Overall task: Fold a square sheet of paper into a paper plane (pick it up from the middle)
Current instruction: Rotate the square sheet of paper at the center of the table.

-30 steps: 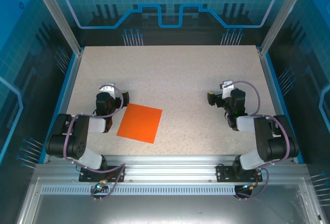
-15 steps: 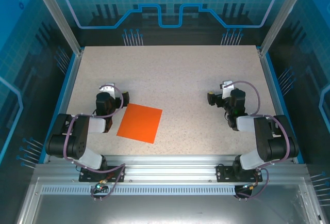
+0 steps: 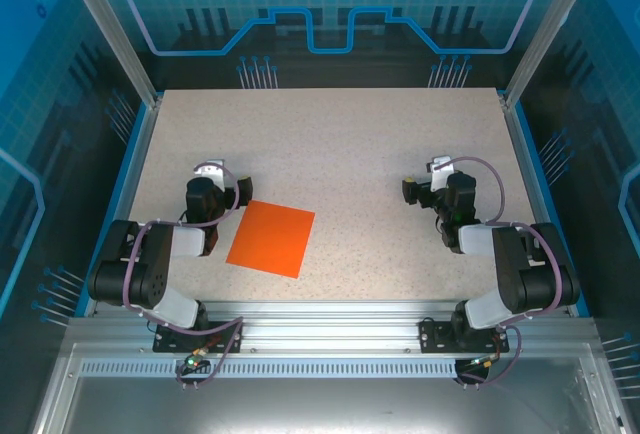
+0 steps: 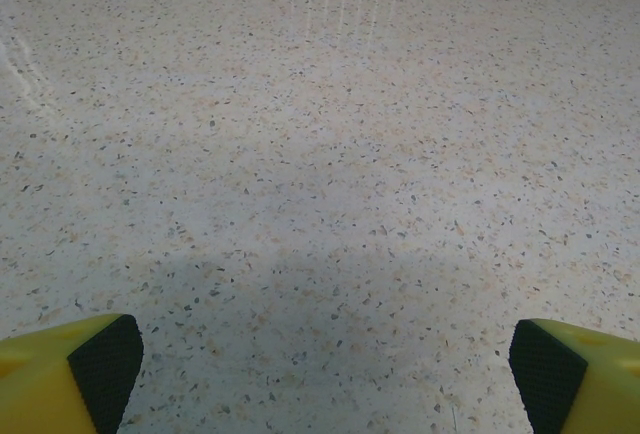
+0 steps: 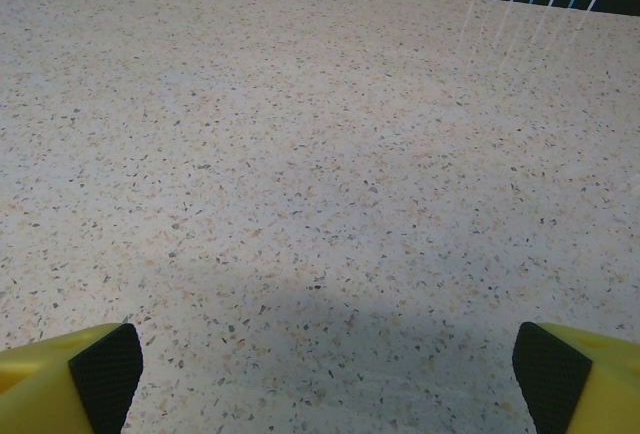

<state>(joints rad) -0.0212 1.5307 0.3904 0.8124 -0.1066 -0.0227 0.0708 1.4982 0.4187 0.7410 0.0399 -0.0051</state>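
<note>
Your left gripper [image 3: 210,175], spread empty like the right gripper [image 3: 438,170], is nearer: the square sheet of paper [image 3: 271,238] lies just lower-right of it.

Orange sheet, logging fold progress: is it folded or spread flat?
Spread flat: the square sheet of paper lies as one plain square on the table, no creases visible.

Top camera looks down; both wrist cameras skim the table [image 3: 350,144] closely
</note>
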